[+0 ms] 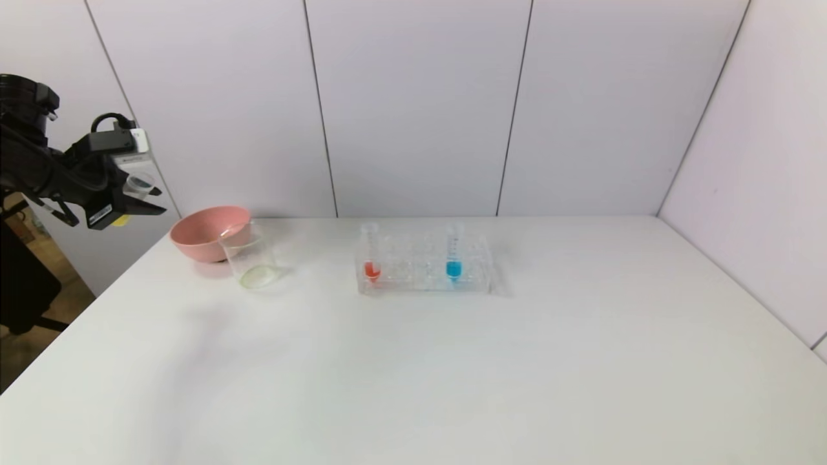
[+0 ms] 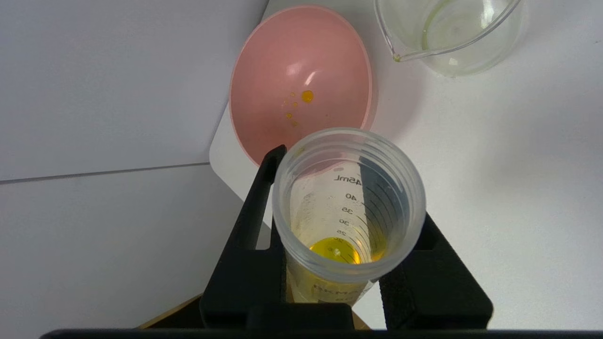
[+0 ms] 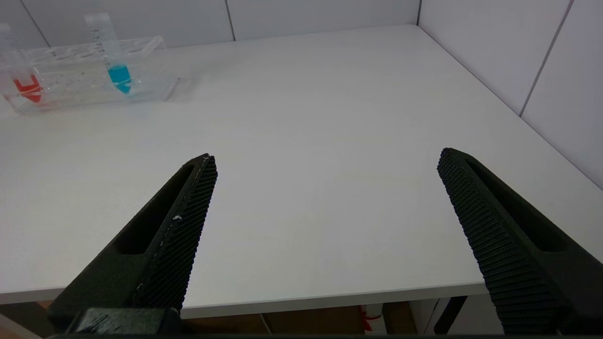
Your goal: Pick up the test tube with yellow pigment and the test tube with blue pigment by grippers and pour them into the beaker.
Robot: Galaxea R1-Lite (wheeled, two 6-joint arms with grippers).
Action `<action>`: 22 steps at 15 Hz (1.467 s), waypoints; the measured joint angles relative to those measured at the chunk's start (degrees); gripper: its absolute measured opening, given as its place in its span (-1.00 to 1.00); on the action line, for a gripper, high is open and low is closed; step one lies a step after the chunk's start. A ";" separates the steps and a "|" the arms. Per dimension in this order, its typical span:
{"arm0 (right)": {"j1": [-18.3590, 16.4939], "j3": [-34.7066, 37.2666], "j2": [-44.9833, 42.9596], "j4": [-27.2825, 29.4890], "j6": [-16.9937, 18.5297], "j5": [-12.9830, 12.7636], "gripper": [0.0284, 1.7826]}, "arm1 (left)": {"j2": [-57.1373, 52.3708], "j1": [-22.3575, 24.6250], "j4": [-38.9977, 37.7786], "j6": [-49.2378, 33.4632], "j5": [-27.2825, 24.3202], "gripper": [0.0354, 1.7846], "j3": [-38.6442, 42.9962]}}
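My left gripper [image 1: 147, 205] is raised off the table's far left edge, left of the pink bowl, and is shut on the test tube with yellow pigment [image 1: 137, 185]. In the left wrist view the gripper [image 2: 351, 188] clamps the tube [image 2: 346, 263], whose open mouth faces the camera with yellow liquid at the bottom. The beaker [image 1: 252, 259] stands beside the bowl and shows a faint yellowish film; it also shows in the left wrist view [image 2: 452, 33]. The test tube with blue pigment [image 1: 454, 255] stands upright in the rack, also seen in the right wrist view [image 3: 115, 56]. My right gripper [image 3: 326, 155] is open and empty over the table's near edge.
A pink bowl [image 1: 205, 232] sits behind the beaker; in the left wrist view the bowl [image 2: 282, 56] holds a few yellow drops. A clear tube rack [image 1: 423, 274] at mid-table also holds a red-liquid tube [image 1: 371, 258]. White walls close the back and right.
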 joint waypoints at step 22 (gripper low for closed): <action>0.00 0.00 0.00 0.00 0.02 0.00 0.92 | -1.12 -4.66 5.11 3.04 17.99 -0.42 0.00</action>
